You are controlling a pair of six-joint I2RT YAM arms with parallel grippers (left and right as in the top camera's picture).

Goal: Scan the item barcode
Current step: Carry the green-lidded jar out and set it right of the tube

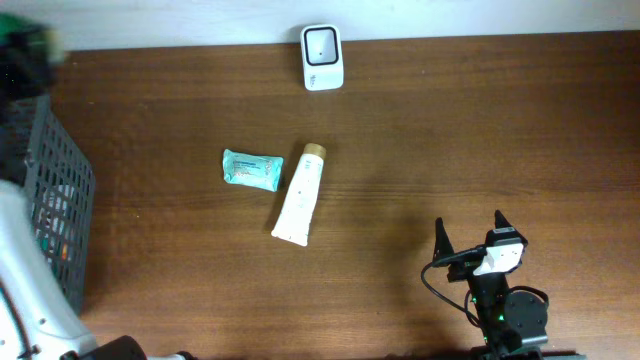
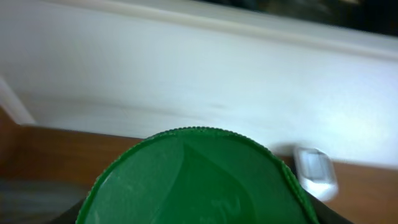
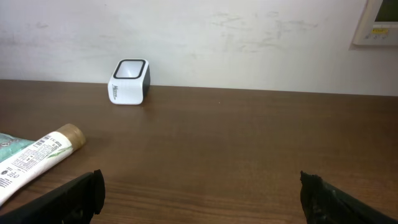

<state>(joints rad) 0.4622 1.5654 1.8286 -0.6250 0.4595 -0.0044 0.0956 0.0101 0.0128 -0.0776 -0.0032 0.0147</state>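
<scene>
lying near scanner (image 1: 322, 57), tube (image 1: 301, 194) and packet (image 1: 251, 169); right jaws wide, left jaws gripping green cap (image 2: 196, 180)

Small print on the white tube (image 3: 37, 155), dark mark on the scanner (image 3: 129, 81), both too small to read

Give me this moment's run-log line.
left wrist view: green lid at lower middle, grip unclear | right gripper: open, empty | scanner: unobstructed | tube, packet: on table

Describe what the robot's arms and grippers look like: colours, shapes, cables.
The right gripper has two black, pointed fingers beside a white block, on a black body with a small green light; a black cable loops alongside. The left arm shows a smooth white shell; the rest is blurred or out of frame.
</scene>
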